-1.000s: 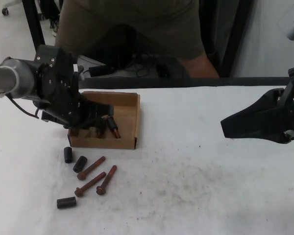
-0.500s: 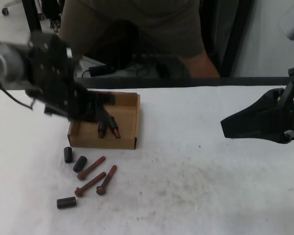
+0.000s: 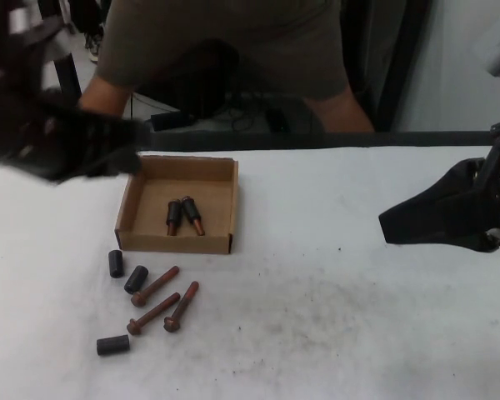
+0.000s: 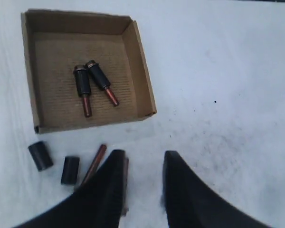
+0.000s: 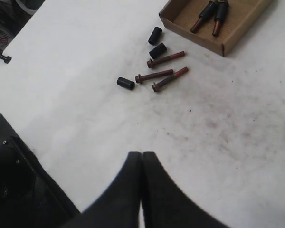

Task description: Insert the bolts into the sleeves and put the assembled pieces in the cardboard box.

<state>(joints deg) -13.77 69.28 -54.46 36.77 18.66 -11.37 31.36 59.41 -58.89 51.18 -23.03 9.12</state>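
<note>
- The left pincer [image 4: 143,159] hangs released above the table [image 3: 358,317], over its left part. Its two fingers stand apart with nothing between them.
- The right pincer [image 5: 141,156] is clenched, finger against finger and grasping nothing, in the air over the table's right part.
- Three loose bolts [image 3: 155,285] [image 3: 154,312] [image 3: 182,305], rusty red, lie close together on the table between the box and the near edge. All are slanted, with their heads toward the near edge.
- Three loose sleeves [image 3: 116,263] [image 3: 136,278] [image 3: 112,344], short and dark, lie on the same patch. Two sit side by side just off the box's front left corner, one of them just beside a bolt. The third lies apart, nearer the table's near edge.
- One cardboard box [image 3: 177,243], shallow and open-topped, rests on the table's left part, toward the far edge.
- Two assembled pieces [image 4: 82,85] [image 4: 99,78] lie inside the box near its middle, side by side. Each is a dark sleeve with a red bolt shank sticking out toward the box's front wall.
</note>
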